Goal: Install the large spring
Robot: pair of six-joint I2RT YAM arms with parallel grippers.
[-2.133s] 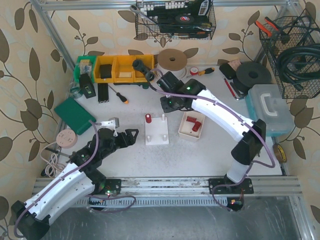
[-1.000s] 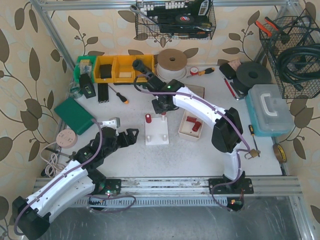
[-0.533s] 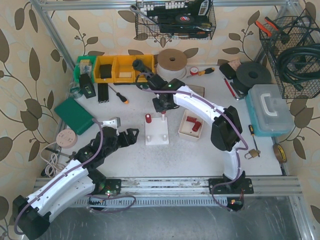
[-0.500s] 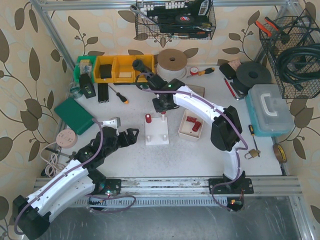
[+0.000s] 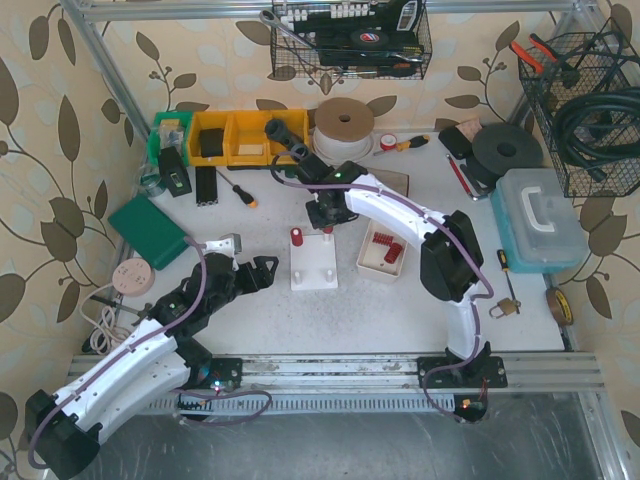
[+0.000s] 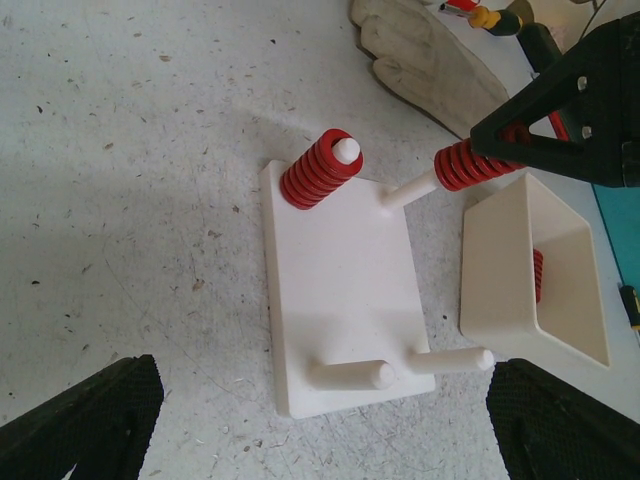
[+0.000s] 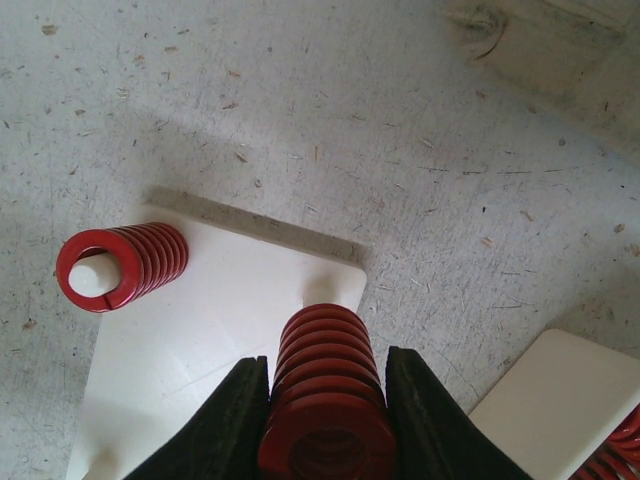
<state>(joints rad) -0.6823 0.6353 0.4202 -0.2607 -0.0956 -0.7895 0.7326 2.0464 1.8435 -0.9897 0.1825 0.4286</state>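
Observation:
A white peg board (image 5: 313, 268) stands mid-table with a red spring (image 5: 297, 236) seated on its back-left peg. My right gripper (image 5: 326, 214) is shut on a large red spring (image 7: 325, 385) and holds it over the back-right peg. In the left wrist view this spring (image 6: 465, 165) sits on the upper end of that peg (image 6: 408, 188), not down at the board. The two front pegs (image 6: 350, 375) are bare. My left gripper (image 5: 262, 272) is open and empty just left of the board, and its fingers (image 6: 85, 415) point toward the board from above the table.
A white tray (image 5: 383, 250) with more red springs sits right of the board. Yellow bins (image 5: 235, 137), a tape roll (image 5: 345, 120) and a screwdriver (image 5: 240, 192) are behind. A green box (image 5: 150, 230) lies left and a blue-white case (image 5: 540, 215) lies right.
My right gripper has come down toward the back-right peg, carrying the spring. In the last half second it barely moved. The left arm stayed put.

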